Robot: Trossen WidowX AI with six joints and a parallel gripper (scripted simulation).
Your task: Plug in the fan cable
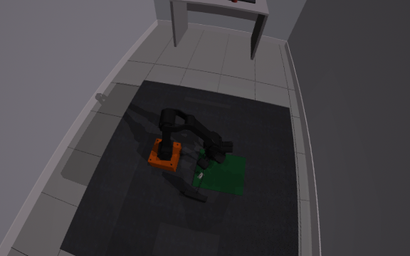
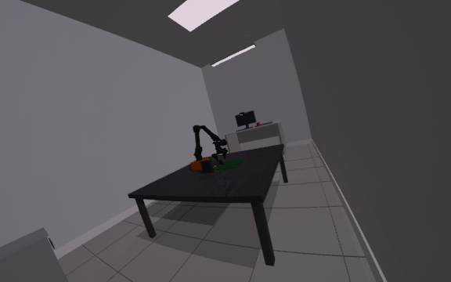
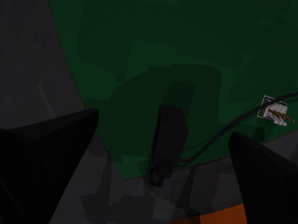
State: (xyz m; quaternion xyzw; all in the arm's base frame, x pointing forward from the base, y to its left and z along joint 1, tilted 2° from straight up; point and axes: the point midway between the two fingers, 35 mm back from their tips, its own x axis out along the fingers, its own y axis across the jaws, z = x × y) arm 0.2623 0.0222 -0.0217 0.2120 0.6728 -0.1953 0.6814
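The cable's black plug shows in the wrist view near a corner of the green board, with the thin black cable running off to the right. The white header with its brass-coloured pins is on the board, right of the plug in the wrist view, and the cable passes beside it. My gripper is wide open above the plug, its fingers on either side with gaps. The plug's exact height against the fingertips cannot be told.
A black block, seemingly the fan, is on the dark table beyond the board's header side. The orange arm base is beside the board.
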